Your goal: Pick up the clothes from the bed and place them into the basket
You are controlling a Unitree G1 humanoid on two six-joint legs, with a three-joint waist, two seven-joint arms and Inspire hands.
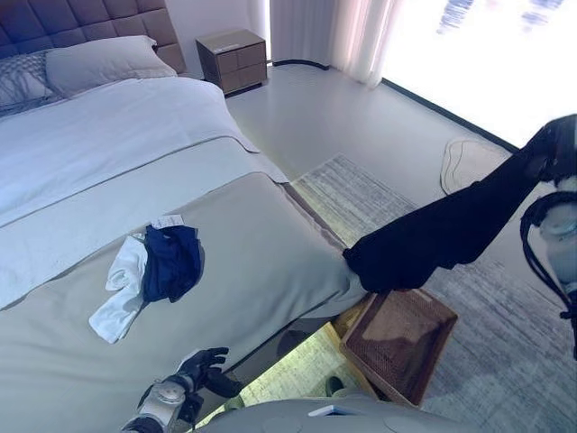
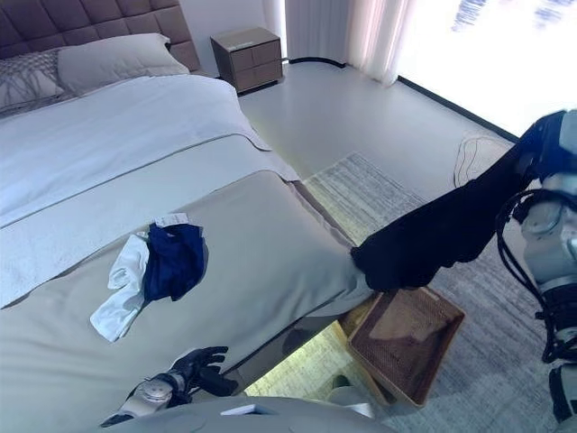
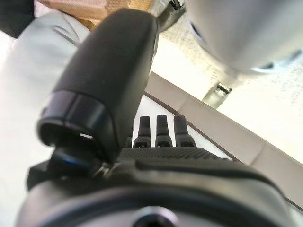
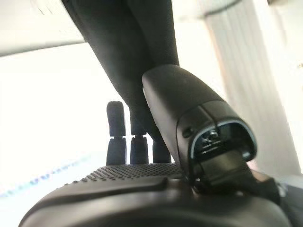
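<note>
My right hand is raised at the far right, shut on a long black garment. The garment slants down to the bed's corner, and its lower end hangs just above the brown woven basket on the rug. In the right wrist view the black garment runs between my thumb and fingers. A dark blue garment lies on the grey bedspread, overlapping a white one. My left hand is open, low by the bed's near edge, holding nothing.
The bed fills the left side, with pillows at the padded headboard. A wooden nightstand stands beyond it. A grey rug lies under the basket, and curtains hang at the back.
</note>
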